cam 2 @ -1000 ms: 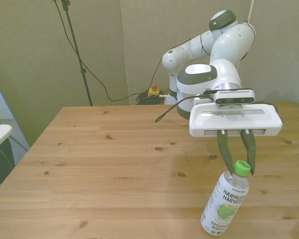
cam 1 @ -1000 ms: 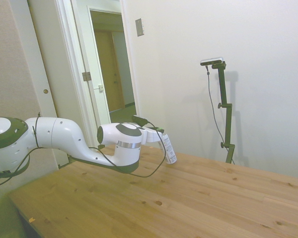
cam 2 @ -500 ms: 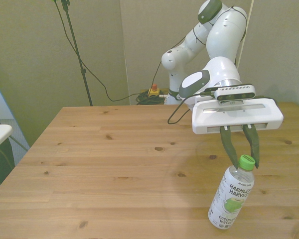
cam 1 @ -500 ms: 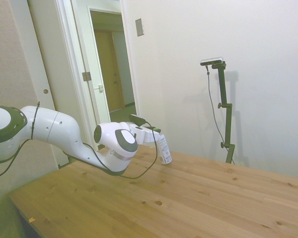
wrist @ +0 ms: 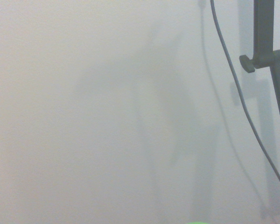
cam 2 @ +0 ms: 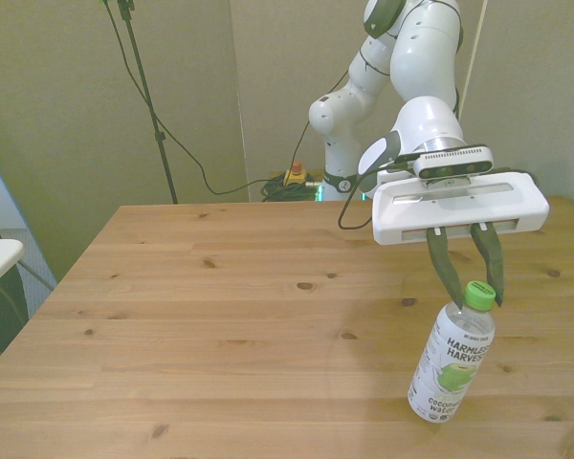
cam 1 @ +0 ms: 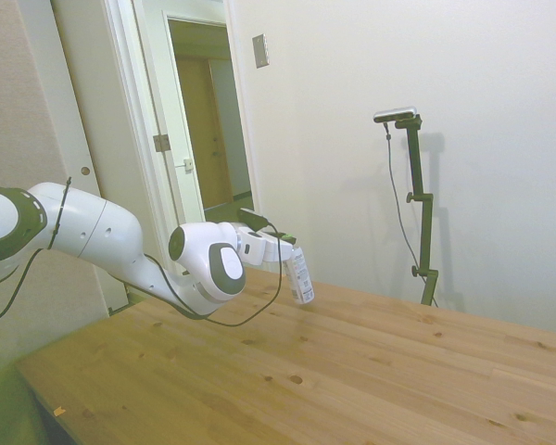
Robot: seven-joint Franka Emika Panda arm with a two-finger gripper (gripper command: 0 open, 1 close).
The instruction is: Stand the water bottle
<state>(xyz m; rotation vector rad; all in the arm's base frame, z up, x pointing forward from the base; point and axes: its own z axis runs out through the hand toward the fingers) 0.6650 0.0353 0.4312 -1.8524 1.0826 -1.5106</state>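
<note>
While the table [cam 2: 220, 316] spreads wide and wooden beneath me, my arm [cam 2: 402, 86] comes over its far edge and bends down toward the near corner on the front view's right. In the side view the arm [cam 1: 120, 250] stretches low above the boards, with a dark cable looping under the wrist.

Below the wrist sits my end effector [cam 2: 467, 292], its broad white body tilted a little, its two dark fingers [cam 2: 444, 268] pointing nearly level toward the front camera. They are drawn in narrow and pinch the neck of the bottle [cam 2: 452, 356] just under the cap [cam 2: 479, 294], one finger on each side. So I have hold of the bottle by its top.

It hangs close to upright, leaning slightly, cap toward the front view's right and base toward the left. The base is down at the table surface near the front edge; whether it touches the wood or sits just above it I cannot tell. The white label faces the front camera, with dark lettering and a green patch low down. From the side the bottle [cam 1: 299, 276] shows as a pale shape slanting down from my fingers.

My wrist camera sees mostly a blurred pale wall [wrist: 107, 112].
</note>
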